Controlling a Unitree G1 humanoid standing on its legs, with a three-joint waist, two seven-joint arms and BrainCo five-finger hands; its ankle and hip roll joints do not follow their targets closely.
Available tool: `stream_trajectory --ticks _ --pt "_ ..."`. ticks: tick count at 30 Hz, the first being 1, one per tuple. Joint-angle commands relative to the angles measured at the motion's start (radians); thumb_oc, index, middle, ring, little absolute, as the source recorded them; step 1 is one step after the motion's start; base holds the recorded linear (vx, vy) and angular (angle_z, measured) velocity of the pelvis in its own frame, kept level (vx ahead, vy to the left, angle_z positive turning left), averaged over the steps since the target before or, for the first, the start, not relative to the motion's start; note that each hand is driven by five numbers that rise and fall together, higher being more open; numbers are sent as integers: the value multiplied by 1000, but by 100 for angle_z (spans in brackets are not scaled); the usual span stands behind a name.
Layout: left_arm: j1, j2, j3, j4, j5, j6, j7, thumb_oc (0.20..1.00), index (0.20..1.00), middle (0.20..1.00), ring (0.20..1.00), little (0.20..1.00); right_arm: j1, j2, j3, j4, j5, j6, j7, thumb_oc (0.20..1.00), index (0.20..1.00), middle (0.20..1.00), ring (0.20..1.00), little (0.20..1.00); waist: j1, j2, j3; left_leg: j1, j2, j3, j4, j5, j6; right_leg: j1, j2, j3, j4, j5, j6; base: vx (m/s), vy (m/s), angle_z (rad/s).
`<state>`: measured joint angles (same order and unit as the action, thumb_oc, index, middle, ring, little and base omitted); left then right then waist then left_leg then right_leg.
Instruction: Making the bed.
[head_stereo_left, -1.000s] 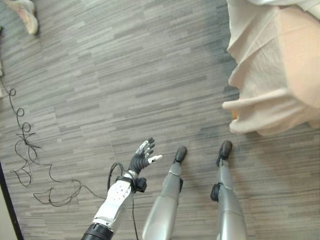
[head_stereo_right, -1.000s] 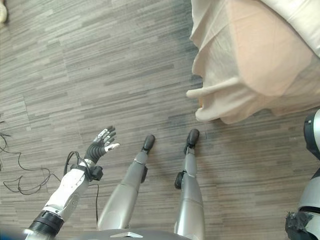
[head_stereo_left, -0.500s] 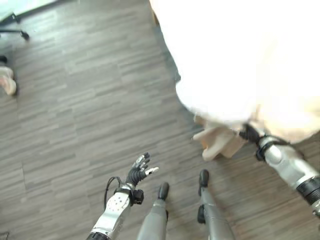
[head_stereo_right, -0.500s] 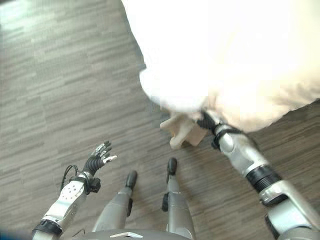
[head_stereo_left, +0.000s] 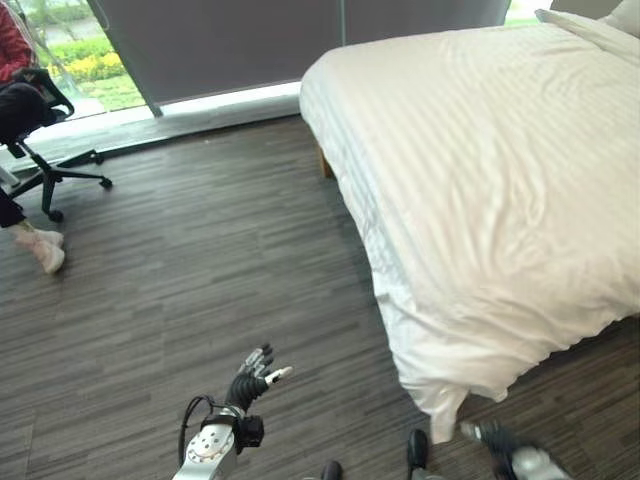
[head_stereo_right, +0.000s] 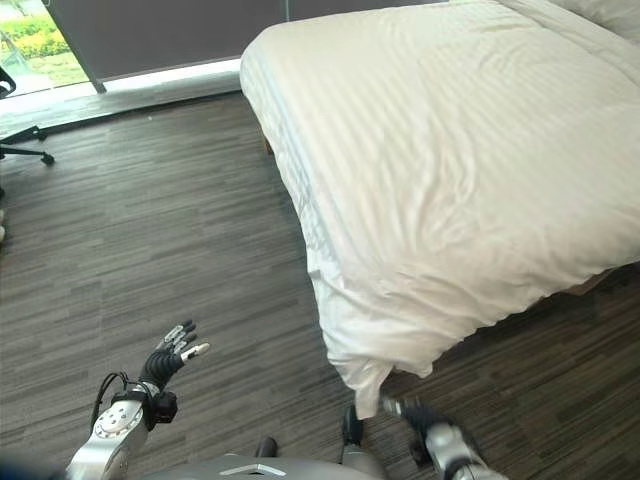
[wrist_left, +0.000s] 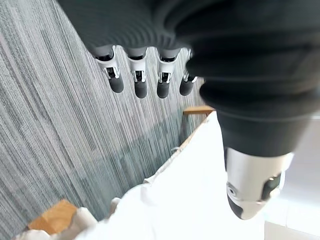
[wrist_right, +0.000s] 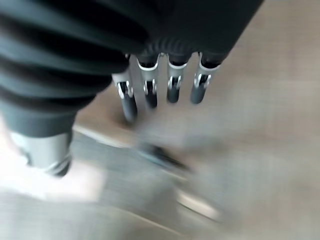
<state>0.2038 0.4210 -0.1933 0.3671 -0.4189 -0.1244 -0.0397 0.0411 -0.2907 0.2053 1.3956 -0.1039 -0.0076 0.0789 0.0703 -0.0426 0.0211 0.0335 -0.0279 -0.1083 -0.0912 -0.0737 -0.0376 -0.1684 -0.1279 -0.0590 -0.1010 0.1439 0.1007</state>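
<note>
I see the bed (head_stereo_left: 480, 170) w/ white duvet (head_stereo_right: 440, 180) spread over it, corner hanging to the floor (head_stereo_left: 200, 260) nr R hand (head_stereo_right: 412, 412), fingers straight, holding nothing; L hand (head_stereo_left: 252, 373) open over floor, well apart.

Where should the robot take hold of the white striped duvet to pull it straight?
Probably at the white striped duvet's hanging corner near the foot of the bed, coming from below and beside it with the right hand, which is closest. The corner droops free toward the floor, so fingers can close around it.
</note>
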Motion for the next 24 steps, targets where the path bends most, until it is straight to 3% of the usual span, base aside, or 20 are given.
stream_trajectory --ticks 1,3,7,8,9,10,11,13,14,15,21,24 --pt "-39 13 20 -50 4 -16 -64 1000 1000 1000 1000 1000 56 -90 4 13 44 34 85 1000 1000 1000 1000 1000 -36 21 24 -61 -3 16 4 104 -2 95 -3 -34 14 -10 44 54 4 -25" --pt "-39 26 15 -42 24 -6 -86 1000 1000 1000 1000 1000 100 -104 -4 0 24 40 114 1000 1000 1000 1000 1000 -43 15 11 -54 -2 23 4 102 -2 101 -2 -31 14 -11 45 37 -7 -17" --pt "-37 36 15 -39 30 2 -86 1000 1000 1000 1000 1000 93 -149 -46 0 16 46 74 1000 1000 1000 1000 1000 -44 13 0 -53 -3 26 4 101 0 100 -3 -28 14 -11 46 -5 -6 -16" --pt "-25 39 47 -65 21 -8 -61 1000 1000 1000 1000 1000 87 -268 -107 -369 20 22 1 1000 1000 1000 1000 1000 -60 16 10 -57 0 49 4 99 0 87 1 -6 14 -1 51 -59 3 -18" --pt "-16 33 70 -65 17 -17 -53 1000 1000 1000 1000 1000 146 -313 -168 -613 74 2 -8 1000 1000 1000 1000 1000 -76 17 14 -58 1 65 4 97 0 78 4 6 14 5 53 -66 4 -15" --pt "-16 33 68 -65 17 -17 -53 1000 1000 1000 1000 1000 150 -313 -171 -619 73 6 -7 1000 1000 1000 1000 1000 -74 17 12 -62 -1 65 4 100 0 74 3 7 14 7 54 -41 13 -49" --pt "-10 23 72 -61 8 -28 -49 1000 1000 1000 1000 1000 187 -321 -218 -748 163 -33 -3 1000 1000 1000 1000 1000 -85 18 13 -66 0 78 4 100 0 65 4 17 14 13 57 -38 7 -71" --pt "2 7 58 -45 -3 -44 -49 1000 1000 1000 1000 1000 179 -301 -237 -799 303 -102 18 1000 1000 1000 1000 1000 -90 20 20 -72 -1 95 4 100 -2 49 5 30 14 19 61 -61 1 -39" --pt "11 8 49 -43 -4 -48 -55 1000 1000 1000 1000 1000 168 -305 -214 -866 326 -119 44 507 507 507 507 507 -88 22 23 -78 0 101 4 102 -3 40 5 34 14 21 62 -90 -13 1" --pt "19 11 24 -40 0 -56 -73 1000 1000 1000 1000 1000 147 -323 -167 -915 331 -145 70 200 200 200 200 200 -79 24 28 -87 1 107 4 104 -5 27 6 34 14 22 62 -63 -13 -15" --pt "14 19 -23 -48 16 -72 -81 1000 1000 1000 1000 1000 22 -344 28 -1229 429 -165 175 200 200 200 200 200 -47 33 40 -101 1 104 4 115 -9 16 3 25 14 21 61 -38 -14 -3" --pt "15 23 -56 -63 5 -72 -96 1000 1000 1000 1000 1000 -145 -310 223 -1193 460 -145 213 200 200 200 200 200 -4 50 68 -128 -2 82 4 129 -13 4 -2 5 14 19 57 -95 -22 11"
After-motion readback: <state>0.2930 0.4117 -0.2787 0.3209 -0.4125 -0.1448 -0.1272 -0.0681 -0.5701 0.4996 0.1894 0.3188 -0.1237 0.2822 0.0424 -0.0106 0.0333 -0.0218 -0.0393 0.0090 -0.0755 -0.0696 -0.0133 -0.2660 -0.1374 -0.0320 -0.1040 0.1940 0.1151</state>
